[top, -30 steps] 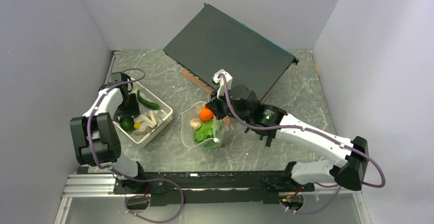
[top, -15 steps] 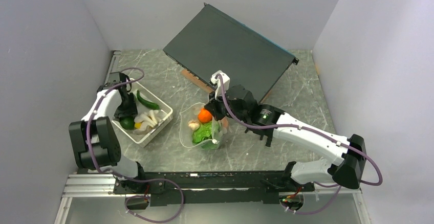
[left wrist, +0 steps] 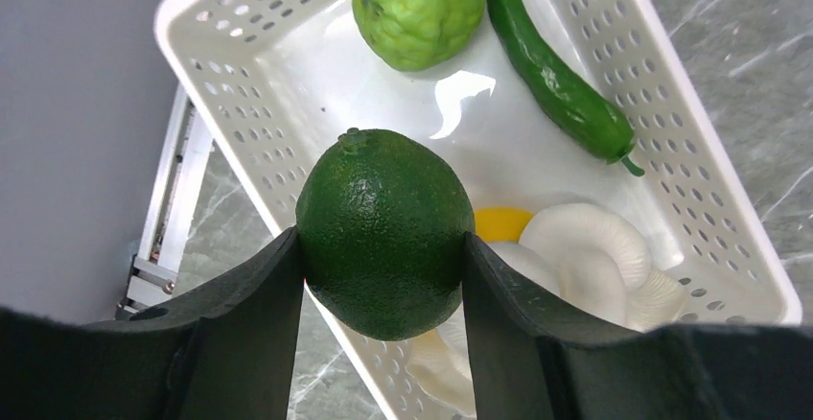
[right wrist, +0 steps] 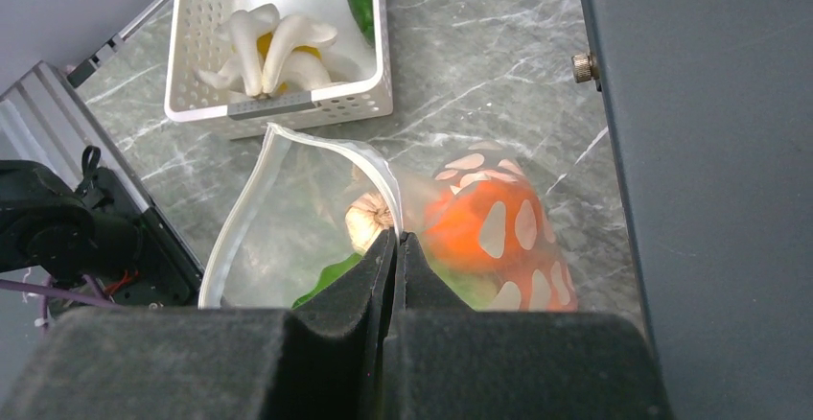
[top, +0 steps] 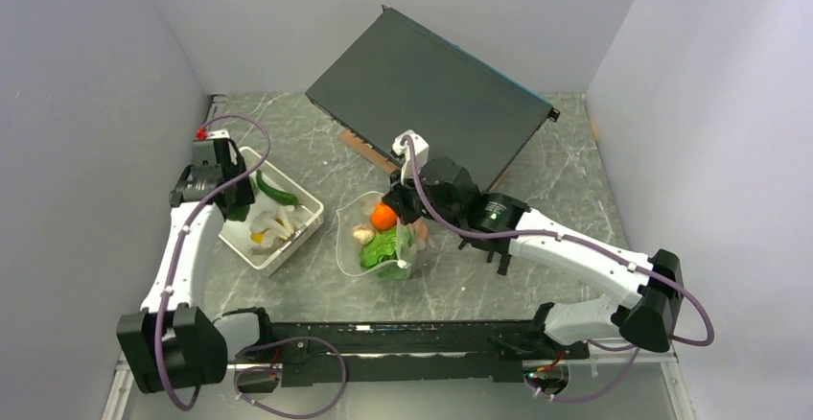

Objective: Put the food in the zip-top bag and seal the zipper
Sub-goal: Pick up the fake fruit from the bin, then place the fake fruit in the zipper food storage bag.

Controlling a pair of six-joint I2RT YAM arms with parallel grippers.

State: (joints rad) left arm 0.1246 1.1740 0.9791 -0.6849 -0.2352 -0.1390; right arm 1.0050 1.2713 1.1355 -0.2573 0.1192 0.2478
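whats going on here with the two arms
The left gripper grips a round dark-green fruit over the white basket, where a green chili pepper, mushrooms and a bumpy green fruit lie. The right gripper pinches the dotted bag at its rim, mouth open; an orange and lettuce are inside.

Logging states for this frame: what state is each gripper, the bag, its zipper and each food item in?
Left gripper, shut on the lime.
Right gripper, shut on the bag's rim.
Lime, held over the basket.
Bag, open.
Zipper, unsealed.
Orange, in the bag.
Lettuce, in the bag.
Green chili pepper, in the basket.
Lemon, in the basket.
Mushrooms, in the basket.
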